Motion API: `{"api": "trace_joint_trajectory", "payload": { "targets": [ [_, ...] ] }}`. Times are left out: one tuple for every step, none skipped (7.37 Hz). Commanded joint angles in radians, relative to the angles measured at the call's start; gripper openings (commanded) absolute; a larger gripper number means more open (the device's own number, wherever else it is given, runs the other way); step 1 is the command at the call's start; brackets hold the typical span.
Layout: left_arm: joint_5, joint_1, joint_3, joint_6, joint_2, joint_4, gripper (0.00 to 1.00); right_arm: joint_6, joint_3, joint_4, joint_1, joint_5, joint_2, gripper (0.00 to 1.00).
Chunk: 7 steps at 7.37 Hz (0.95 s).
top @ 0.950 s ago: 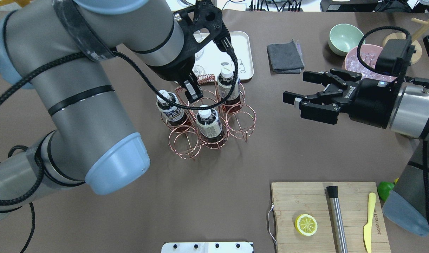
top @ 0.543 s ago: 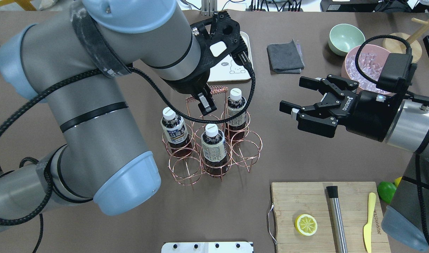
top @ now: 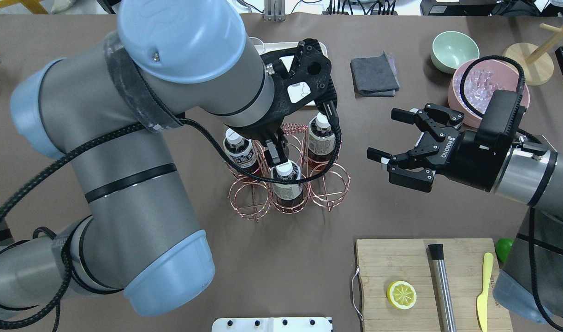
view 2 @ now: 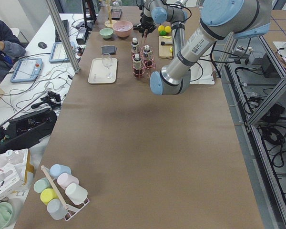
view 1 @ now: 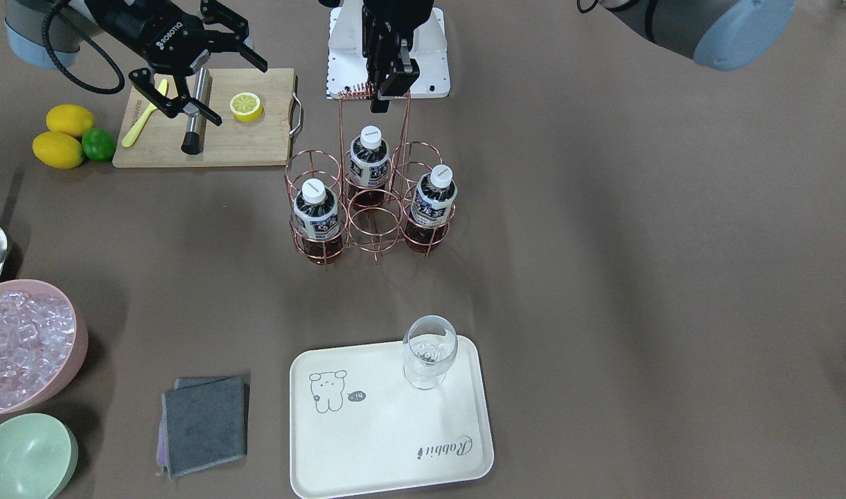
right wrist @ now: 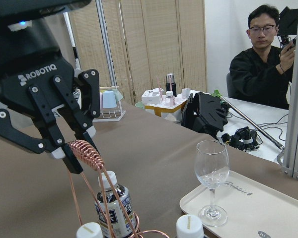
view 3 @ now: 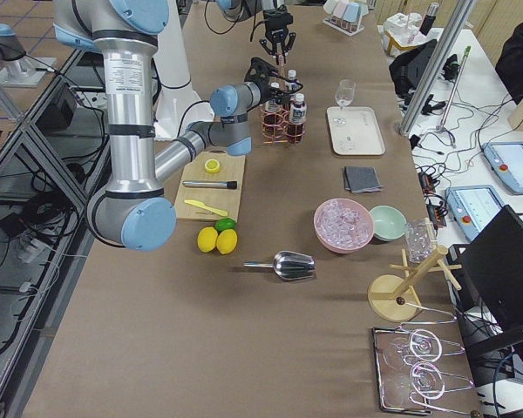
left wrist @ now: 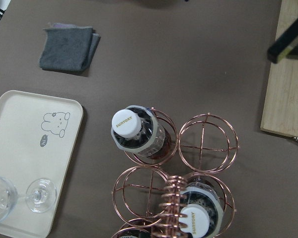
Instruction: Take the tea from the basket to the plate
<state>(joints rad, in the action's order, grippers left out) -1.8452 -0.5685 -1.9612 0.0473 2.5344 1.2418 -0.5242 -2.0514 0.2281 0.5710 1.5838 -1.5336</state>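
**Both arms over the table (view 1: 603, 277), tea lifted in the basket.** I am holding my left end effector (right wrist: 78, 145) above the basket (view 1: 353, 211). Its fingers are drawn in on the coiled grip of the wire handle (right wrist: 89, 157) and, going by the right wrist view, are clamping it. My right end effector (top: 386, 133) is hovering beside the basket and apart from it, with its fingers spread wide and carrying nothing.

All three bottles are standing upright in the basket's rings. The tea (view 1: 314, 211) on the side toward my right end effector is the one I am judging easiest to reach. A second bottle (view 1: 370, 156) is sitting nearest my base, and a third bottle (view 1: 434, 197) is on my left side. The plate (view 1: 388, 443) is lying beyond the basket, apart from it. A stemmed glass (view 1: 429, 350) is standing near one corner of it and the rest is bare.

**Handling (a judgement, not an observation).** The tea is small and full, so I am expecting it to be light but not negligible. Its plastic wall is probably going to yield under a hard squeeze, and the label looks smooth. I am favouring a hold just under the white cap, where the bottle is standing proud of its ring — then a straight lift, since the ring is encircling the lower body. The wire basket looks light enough to rise with the bottle, so my left hold on the handle should be keeping it steady. The glass is fragile, so I am aiming for the bare area near the bear print.
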Motion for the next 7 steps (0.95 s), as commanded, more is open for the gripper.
{"api": "trace_joint_trajectory", "payload": {
  "targets": [
    [0.014,0.015,-0.007,0.049,-0.025,0.025,0.00,0.047,0.136,-0.223,-0.005,-0.002,0.001,1.00],
    [0.014,0.015,-0.011,0.049,-0.031,0.025,0.00,0.050,0.193,-0.302,-0.007,-0.004,0.012,1.00],
    [0.014,0.016,-0.013,0.048,-0.031,0.025,0.00,0.046,0.271,-0.382,-0.010,-0.018,0.051,1.00],
    [0.014,0.022,-0.015,0.046,-0.037,0.027,0.00,0.038,0.333,-0.416,-0.028,-0.053,0.100,1.00],
    [0.014,0.024,-0.015,0.046,-0.037,0.027,0.00,0.038,0.365,-0.417,-0.063,-0.100,0.139,1.00],
    [0.014,0.025,-0.016,0.043,-0.039,0.027,0.00,0.036,0.381,-0.420,-0.089,-0.129,0.156,1.00],
    [0.014,0.028,-0.015,0.042,-0.037,0.027,0.00,0.036,0.395,-0.420,-0.098,-0.139,0.158,1.00]
  ]
}}
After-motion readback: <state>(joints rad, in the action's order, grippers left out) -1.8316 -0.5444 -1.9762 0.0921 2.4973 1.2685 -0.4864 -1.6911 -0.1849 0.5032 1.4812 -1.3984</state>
